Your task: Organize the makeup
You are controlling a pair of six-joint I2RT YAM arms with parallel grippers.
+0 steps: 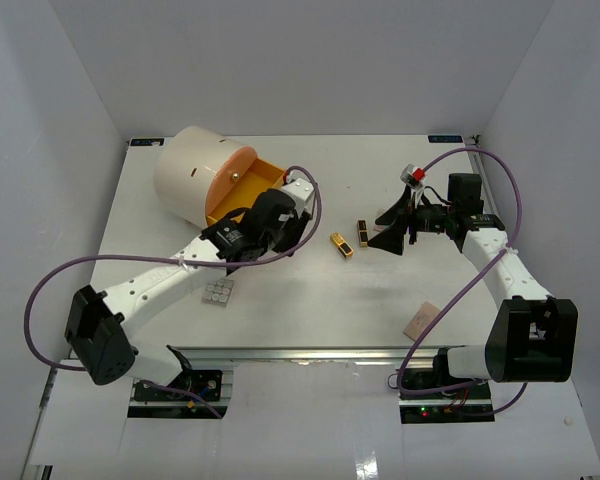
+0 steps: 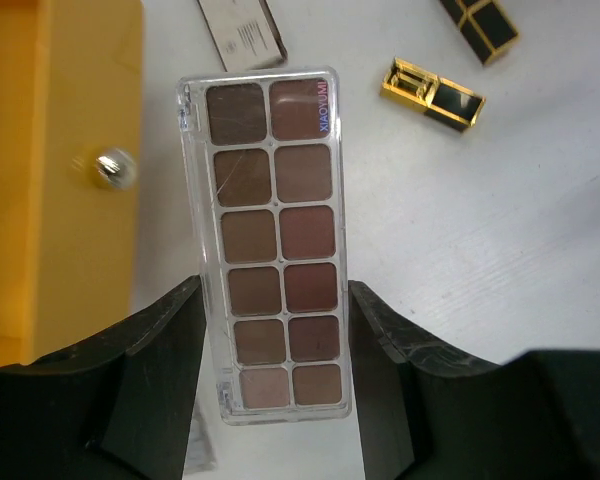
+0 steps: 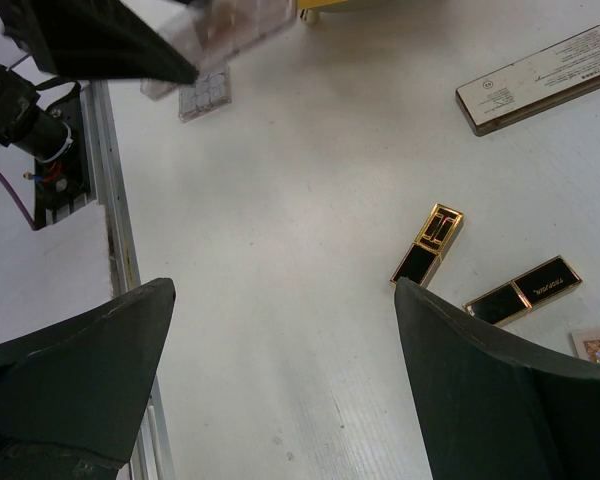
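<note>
White table (image 1: pixel 310 300), orange drawer (image 1: pixel 252 183) open, left tool (image 2: pixel 275 292) gripping palette (image 2: pixel 275 180)

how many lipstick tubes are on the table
2. The nearer lipstick tube lies midway across the table; the farther lipstick tube lies just right of it, not touching. More may be hidden from view.

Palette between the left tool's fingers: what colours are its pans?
The palette has brown and dusky-pink pans in a clear case; best seen in left wrist view.

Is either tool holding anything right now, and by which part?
The left tool grips the eyeshadow palette by its two long edges, near one end. The right tool is open and holds nothing.
</note>
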